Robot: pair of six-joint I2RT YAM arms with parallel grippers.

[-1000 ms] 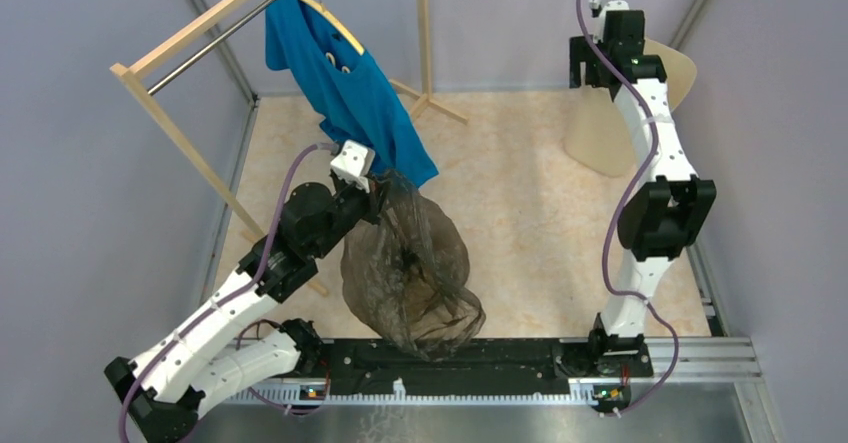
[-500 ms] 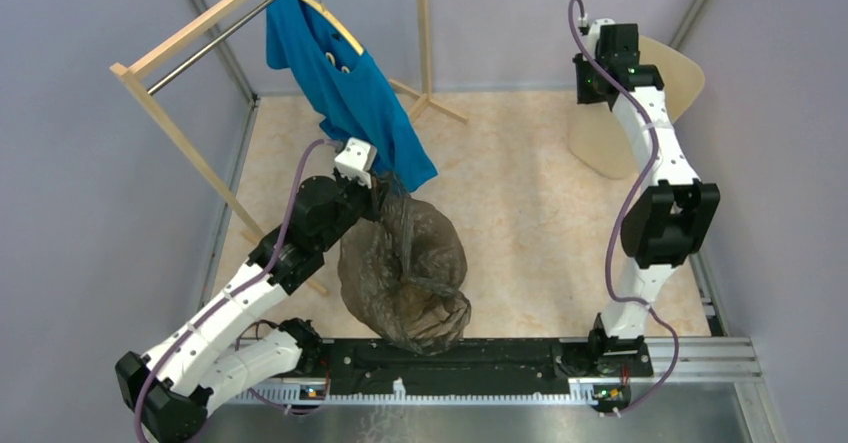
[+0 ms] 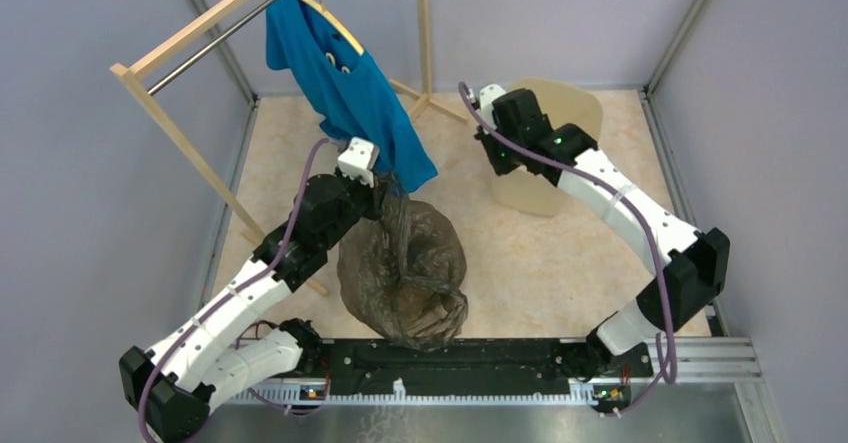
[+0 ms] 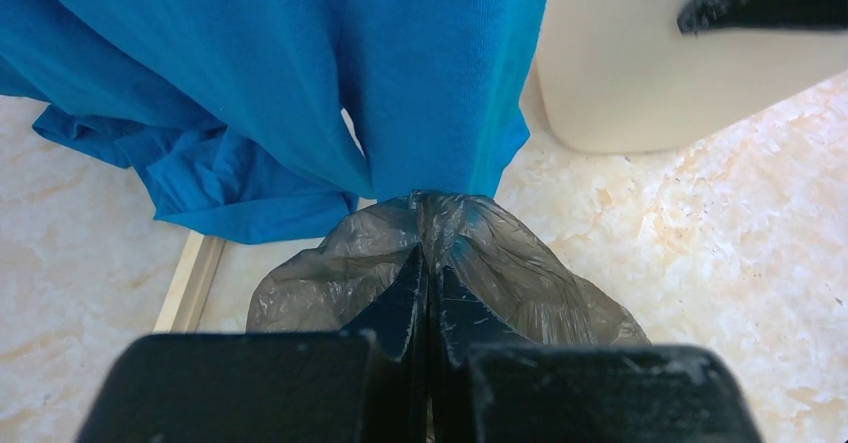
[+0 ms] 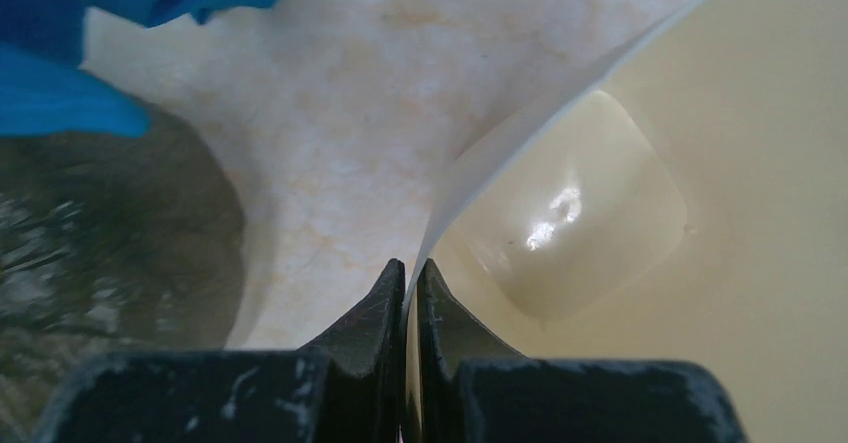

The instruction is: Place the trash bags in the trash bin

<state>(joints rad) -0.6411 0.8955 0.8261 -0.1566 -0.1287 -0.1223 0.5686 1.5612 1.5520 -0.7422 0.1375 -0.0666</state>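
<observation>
1. Two grips here. Our left gripper [image 4: 428, 263] is clamped on the gathered neck of the trash bag [image 3: 405, 273], and our right gripper [image 5: 406, 275] is pinched shut on the trash bin [image 3: 545, 188] rim.
2. The bag hangs around 8 o'clock from the bin, well apart.
3. We'd lift the neck high so the belly clears the rim, and hold the bin steady.
4. Only the right wrist view shows the bin's bare bottom. The left wrist view shows the blue shirt [image 4: 300, 73] touching the neck.
</observation>
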